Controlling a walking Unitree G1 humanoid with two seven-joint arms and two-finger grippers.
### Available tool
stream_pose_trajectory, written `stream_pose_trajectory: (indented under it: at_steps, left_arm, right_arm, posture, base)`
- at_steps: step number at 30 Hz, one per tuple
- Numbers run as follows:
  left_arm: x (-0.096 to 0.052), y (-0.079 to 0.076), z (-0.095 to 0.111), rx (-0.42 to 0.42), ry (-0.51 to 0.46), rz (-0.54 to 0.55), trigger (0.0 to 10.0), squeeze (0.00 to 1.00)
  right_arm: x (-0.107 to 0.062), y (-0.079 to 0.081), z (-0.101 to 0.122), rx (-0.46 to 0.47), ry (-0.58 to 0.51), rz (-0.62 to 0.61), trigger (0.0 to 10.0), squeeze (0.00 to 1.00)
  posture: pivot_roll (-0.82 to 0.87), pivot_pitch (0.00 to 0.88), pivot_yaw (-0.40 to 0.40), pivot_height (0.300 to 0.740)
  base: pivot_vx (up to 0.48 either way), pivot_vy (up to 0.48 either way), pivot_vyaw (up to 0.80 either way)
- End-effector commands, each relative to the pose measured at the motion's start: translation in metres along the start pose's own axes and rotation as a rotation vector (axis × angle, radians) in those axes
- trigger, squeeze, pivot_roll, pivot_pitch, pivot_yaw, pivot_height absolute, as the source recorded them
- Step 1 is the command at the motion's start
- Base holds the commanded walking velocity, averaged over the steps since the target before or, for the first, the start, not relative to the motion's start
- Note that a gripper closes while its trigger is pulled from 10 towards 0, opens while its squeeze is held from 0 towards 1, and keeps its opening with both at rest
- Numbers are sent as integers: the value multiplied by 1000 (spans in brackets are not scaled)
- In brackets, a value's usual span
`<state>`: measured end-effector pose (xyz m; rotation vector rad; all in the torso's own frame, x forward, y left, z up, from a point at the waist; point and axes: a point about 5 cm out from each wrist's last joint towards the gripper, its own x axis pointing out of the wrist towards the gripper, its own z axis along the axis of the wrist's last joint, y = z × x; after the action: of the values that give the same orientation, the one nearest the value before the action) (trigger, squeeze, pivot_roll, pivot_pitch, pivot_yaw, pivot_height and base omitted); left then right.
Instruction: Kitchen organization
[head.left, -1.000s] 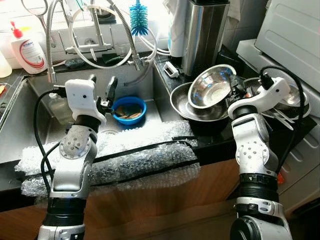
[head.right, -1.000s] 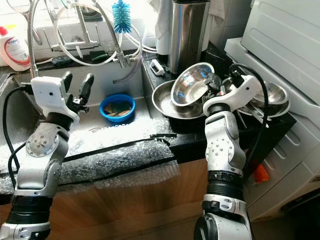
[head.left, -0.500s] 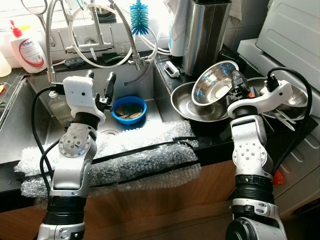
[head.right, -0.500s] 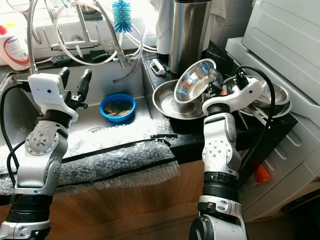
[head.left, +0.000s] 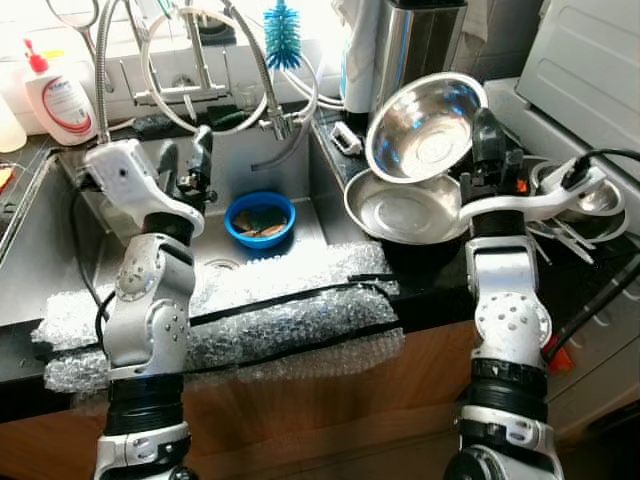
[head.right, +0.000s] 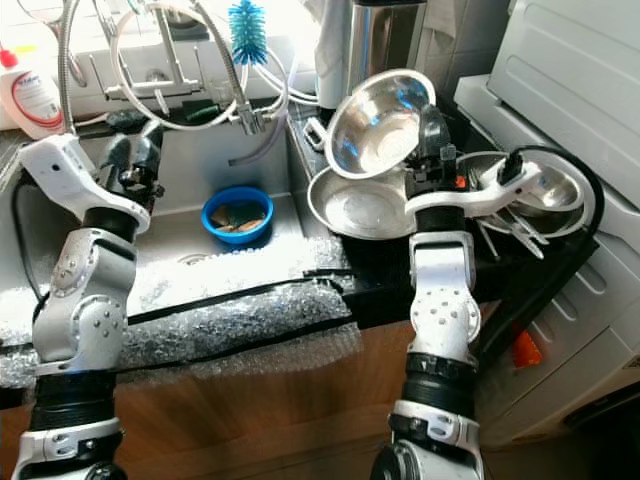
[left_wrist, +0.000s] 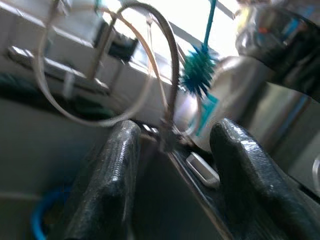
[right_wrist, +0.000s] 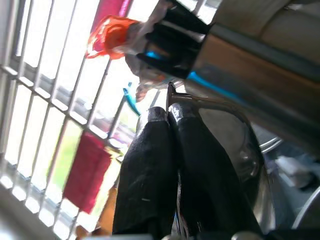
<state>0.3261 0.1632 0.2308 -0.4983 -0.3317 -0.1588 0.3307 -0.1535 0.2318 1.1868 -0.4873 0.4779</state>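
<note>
My right gripper (head.left: 484, 135) is shut on the rim of a small steel bowl (head.left: 425, 113), held tilted in the air above a wide steel bowl (head.left: 405, 207) on the black counter. In the right wrist view the black fingers (right_wrist: 160, 165) pinch the bowl's thin rim (right_wrist: 210, 102). My left gripper (head.left: 188, 165) hangs open over the sink (head.left: 60, 250), with nothing between its fingers (left_wrist: 107, 180). A blue bowl (head.left: 259, 218) with scraps sits in the sink basin.
A pull-out tap with hoses (head.left: 200, 75) and a blue bottle brush (head.left: 281, 25) stand behind the sink. Bubble wrap (head.left: 260, 310) covers the counter's front edge. A tall steel canister (head.left: 410, 45), a soap bottle (head.left: 60, 95) and more steel dishes (head.left: 590, 200) are nearby.
My right gripper has lifted the small steel bowl up off the wide bowl and tilted it. My left arm has swung a little back and left over the sink.
</note>
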Motion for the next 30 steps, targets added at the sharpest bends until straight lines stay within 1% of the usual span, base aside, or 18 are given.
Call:
stream_pose_trajectory:
  at_steps: [1, 2, 3, 5, 6, 7, 8, 13, 14, 18, 22, 24, 29, 30]
  left_arm:
    - [1, -3, 0, -42, 11, -22, 10000, 0]
    - [0, -4, -1, -77, 17, -28, 10000, 0]
    - [0, -6, -1, -141, 16, -27, 10000, 0]
    - [0, -5, 0, -197, 12, -21, 10000, 0]
    - [0, -6, 1, -209, 7, -21, 10000, 427]
    - [0, -6, 2, -222, 6, -21, 10000, 631]
    - [0, -6, 2, -240, 6, -24, 10000, 1000]
    - [0, -9, 0, -228, 30, -32, 10000, 1000]
    - [0, -11, -2, -226, 37, -39, 10000, 0]
    - [-1, -16, -4, -221, 60, -76, 10000, 0]
    - [-1, -21, -6, -234, 71, -104, 10000, 0]
    - [-3, -30, -7, -245, 93, -166, 10000, 0]
    - [-5, -36, -8, -245, 107, -207, 10000, 0]
    - [-6, -39, -9, -249, 116, -232, 10000, 0]
  right_arm:
    - [-1, 10, -6, 51, 5, 58, 10000, 0]
    - [-2, 11, -7, 74, 5, 70, 10000, 0]
    - [-5, 13, -10, 104, 15, 90, 10000, 0]
    - [-7, 13, -13, 115, 31, 104, 10000, 0]
    - [-8, 13, -15, 116, 39, 105, 10000, 0]
    - [-8, 14, -16, 119, 47, 107, 10000, 0]
    - [-10, 14, -19, 130, 56, 110, 10000, 0]
    - [-14, 15, -25, 167, 84, 121, 10000, 0]
    - [-15, 16, -29, 180, 97, 127, 10000, 0]
    - [-17, 18, -33, 207, 113, 141, 10000, 0]
    - [-19, 21, -36, 220, 127, 155, 10000, 0]
    - [-20, 23, -39, 235, 141, 166, 10000, 0]
    - [-21, 24, -41, 239, 153, 172, 10000, 0]
    - [-22, 25, -42, 239, 161, 174, 10000, 0]
  posture:
    - [-53, 0, 14, 740]
    - [-53, 0, 14, 740]
    - [-51, 0, 13, 740]
    - [-51, 0, 13, 740]
    - [-52, 0, 12, 740]
    - [-52, 0, 11, 740]
    - [-49, 0, 10, 740]
    - [-50, 0, 9, 740]
    - [-48, 0, 8, 740]
    - [-48, 0, 7, 740]
    - [-50, 0, 6, 740]
    - [-49, 0, 6, 740]
    - [-49, 0, 4, 740]
    - [-47, 0, 3, 740]
  base:
    - [0, 0, 0]
    - [0, 0, 0]
    - [0, 0, 0]
    - [0, 0, 0]
    - [0, 0, 0]
    - [0, 0, 0]
    - [0, 0, 0]
    - [0, 0, 0]
    - [0, 0, 0]
    - [0, 0, 0]
    - [0, 0, 0]
    - [0, 0, 0]
    - [0, 0, 0]
    - [0, 0, 0]
